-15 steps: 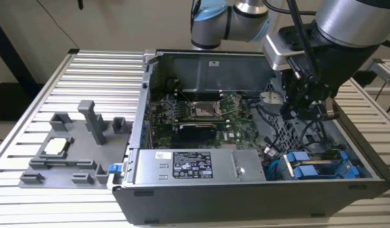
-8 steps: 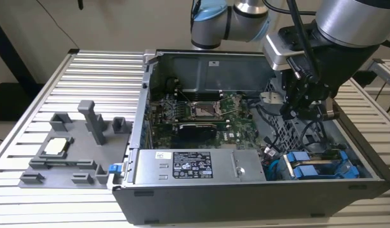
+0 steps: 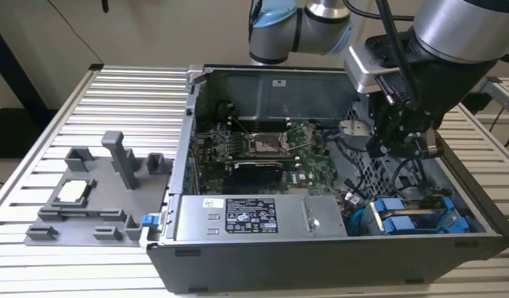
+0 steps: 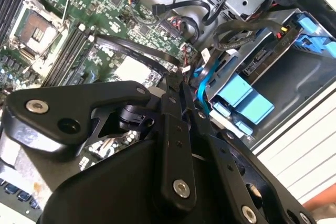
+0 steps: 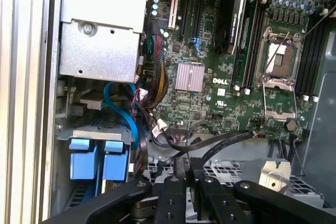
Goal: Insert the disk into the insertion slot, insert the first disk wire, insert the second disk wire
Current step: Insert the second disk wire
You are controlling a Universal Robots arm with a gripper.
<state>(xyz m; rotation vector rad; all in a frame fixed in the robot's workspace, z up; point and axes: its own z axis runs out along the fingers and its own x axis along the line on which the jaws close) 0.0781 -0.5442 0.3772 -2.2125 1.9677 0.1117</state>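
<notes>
Disk (image 3: 413,218) is sitting in the insertion slot (image 3: 453,208) at the exterior view's right corner of the open computer case (image 3: 321,261), with the bright blue ends of its carrier facing up. Insertion therefore appears complete, and the work seems to be at the wiring stage.

The gripper (image 3: 393,149) is hanging inside the case above the drive cage, near the disk but apart from it. In both wrist views its fingers (image 5: 170,192) are standing close together, leaving only a narrow gap. Whether a wire is pinched there cannot be told.

For a clean wire insertion, the connector should be meeting its socket squarely and going in straight, without twisting. Light pressure is advisable, since the connectors are probably fragile.

Several items are crowding the working area. A blue cable (image 5: 121,111) is looping just beside the carrier, and a flat black cable (image 5: 223,141) is crossing close in front of the fingertips, so either could snag. The grey power supply (image 3: 246,217) is lying next to the cage, and the motherboard (image 3: 263,149) is lying beyond it. A grey fixture tray (image 3: 89,192) is resting well apart on the slatted table (image 3: 122,93).
</notes>
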